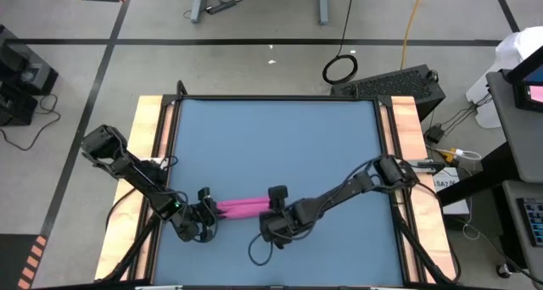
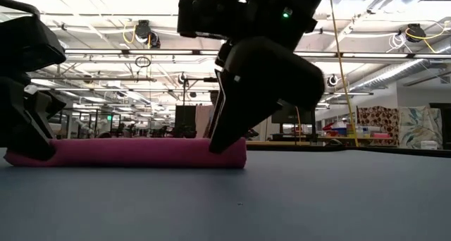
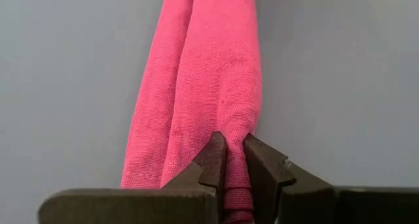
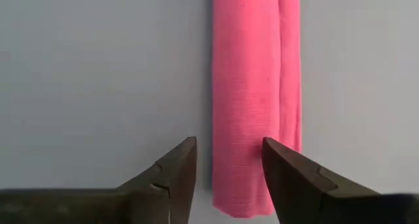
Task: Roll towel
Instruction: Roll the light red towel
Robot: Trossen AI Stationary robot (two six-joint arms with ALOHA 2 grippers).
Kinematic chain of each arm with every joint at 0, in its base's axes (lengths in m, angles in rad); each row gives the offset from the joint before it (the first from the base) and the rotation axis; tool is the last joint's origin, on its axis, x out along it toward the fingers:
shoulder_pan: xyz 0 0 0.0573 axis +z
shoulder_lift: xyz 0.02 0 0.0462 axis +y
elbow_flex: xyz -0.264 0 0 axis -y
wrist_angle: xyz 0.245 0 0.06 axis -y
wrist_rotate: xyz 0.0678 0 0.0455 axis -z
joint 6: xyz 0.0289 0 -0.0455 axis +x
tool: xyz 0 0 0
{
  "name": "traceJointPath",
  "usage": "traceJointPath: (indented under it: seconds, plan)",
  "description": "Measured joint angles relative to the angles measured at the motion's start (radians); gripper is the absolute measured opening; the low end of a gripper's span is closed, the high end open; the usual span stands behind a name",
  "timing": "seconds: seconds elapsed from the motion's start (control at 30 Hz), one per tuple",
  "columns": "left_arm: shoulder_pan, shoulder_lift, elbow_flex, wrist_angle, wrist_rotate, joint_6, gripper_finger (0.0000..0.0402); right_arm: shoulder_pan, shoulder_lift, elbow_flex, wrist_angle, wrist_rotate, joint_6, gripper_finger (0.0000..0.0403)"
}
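Pinching towel (image 3: 209, 73) end — left gripper (image 3: 234, 160); right gripper (image 4: 229, 160) parted, apparently straddling the other.

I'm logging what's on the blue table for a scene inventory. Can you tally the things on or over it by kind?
Towel, magenta-pink, rolled into a long tube: 1
Grippers, dark: 2, the left gripper shut on one end of the towel, the right gripper open at the other end
Total: 3
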Motion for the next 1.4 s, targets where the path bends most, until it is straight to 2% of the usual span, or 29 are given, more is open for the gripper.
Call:
traceJointPath:
  seconds: [0.27, 0.6, 0.7, 0.83, 1.07, 1.23, 1.4]
  plan:
    - [0.0, 0.001, 0.0, 0.0, 0.0, 0.0, 0.0045, -0.05, 0.006, 0.0, -0.005, -0.083, 0.021, 0.0129]
    - [-0.003, -0.009, -0.001, 0.005, -0.007, 0.007, 0.0049, -0.146, 0.02, 0.001, -0.014, -0.331, 0.017, 0.0067]
    - [-0.003, -0.037, -0.001, 0.001, -0.013, 0.027, 0.0073, -0.186, 0.02, 0.002, -0.015, -0.421, 0.02, 0.0051]
    - [-0.004, -0.084, -0.004, -0.011, -0.025, 0.057, 0.0129, -0.244, 0.02, 0.002, -0.016, -0.551, 0.019, 0.0038]
    - [-0.004, -0.125, -0.004, 0.057, -0.137, 0.188, 0.0216, -0.338, 0.024, 0.0, -0.023, -0.757, 0.013, 0.0035]
    - [-0.005, -0.115, -0.003, 0.131, -0.151, 0.267, 0.0244, -0.394, 0.026, -0.001, -0.032, -0.874, 0.012, 0.0034]
    - [-0.008, -0.07, -0.003, 0.148, -0.186, 0.278, 0.0249, -0.426, 0.026, -0.001, -0.033, -0.938, 0.023, 0.0034]
